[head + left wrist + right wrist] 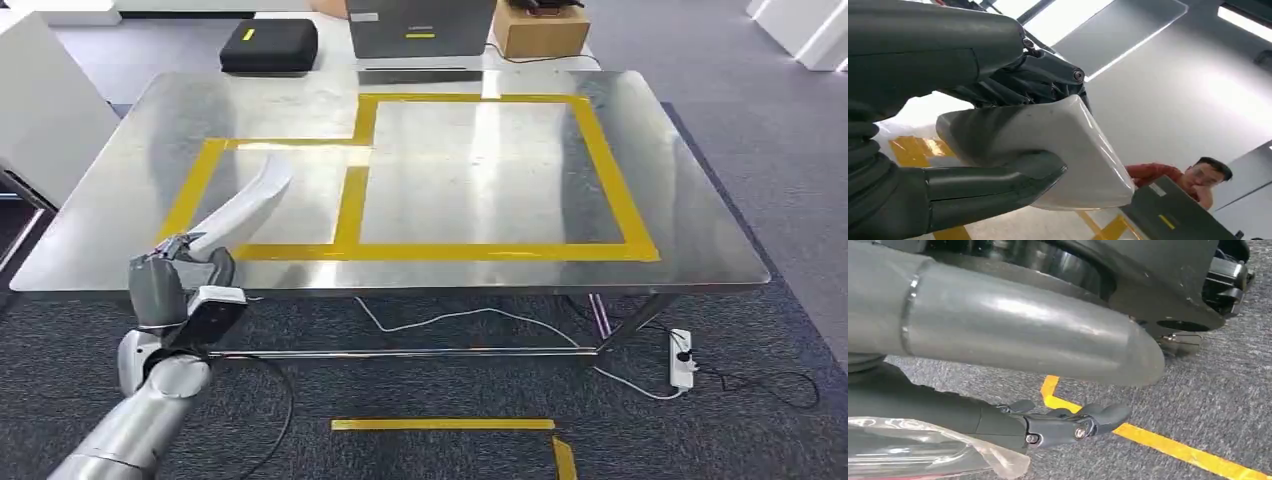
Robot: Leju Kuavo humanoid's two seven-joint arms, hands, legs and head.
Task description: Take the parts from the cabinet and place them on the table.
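Steel table ahead, taped in yellow; part in my left hand.
My left hand grips the long white curved part, thumb and fingers clamped round its end, reaching over the near-left edge. My right hand hangs above carpet, fingers open, holding nothing.

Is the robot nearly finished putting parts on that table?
Not yet. No part lies on the steel table. The left hand grips a long white curved part raised over the small taped box. The right hand holds nothing. The white part remains to set down.
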